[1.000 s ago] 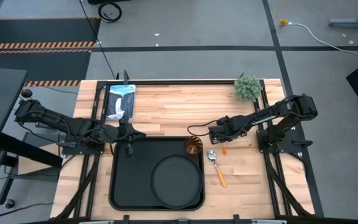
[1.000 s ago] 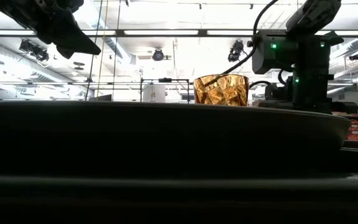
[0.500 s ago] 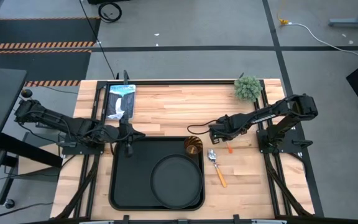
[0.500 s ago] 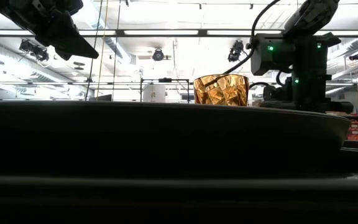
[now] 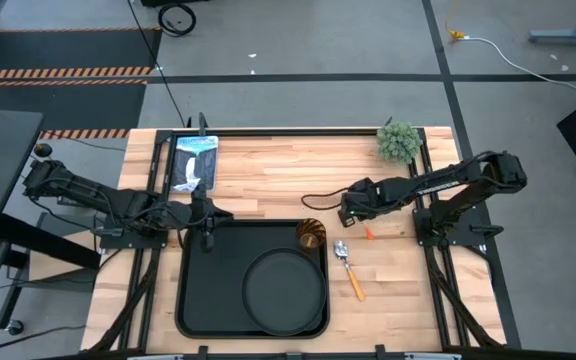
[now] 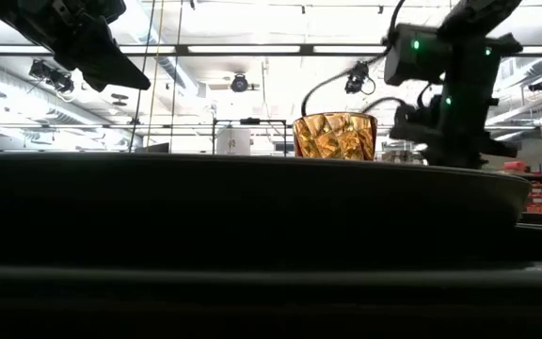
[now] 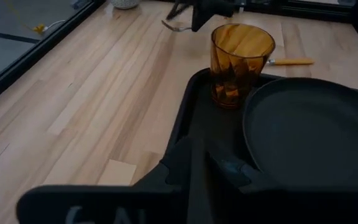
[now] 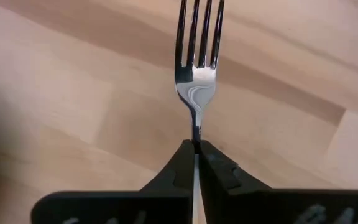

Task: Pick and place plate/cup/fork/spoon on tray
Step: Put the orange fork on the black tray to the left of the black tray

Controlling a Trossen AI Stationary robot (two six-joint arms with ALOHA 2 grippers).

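Our right pincer [image 8: 196,149] is clamped on the fork [image 8: 197,74], holding it by the neck above the bare wooden surface [image 5: 268,190] beside the tray [image 5: 193,300]. The plate [image 5: 284,290] and cup [image 5: 311,234] already sit on the tray; the spoon [image 5: 348,268] lies just right of it. Such a thin grip could let the fork twist or slip, and swinging it in could knock the cup. Both wrist views show the grip; the high view shows a speck of red handle. Our left pincer [image 7: 194,158] waits together over the tray's left corner.
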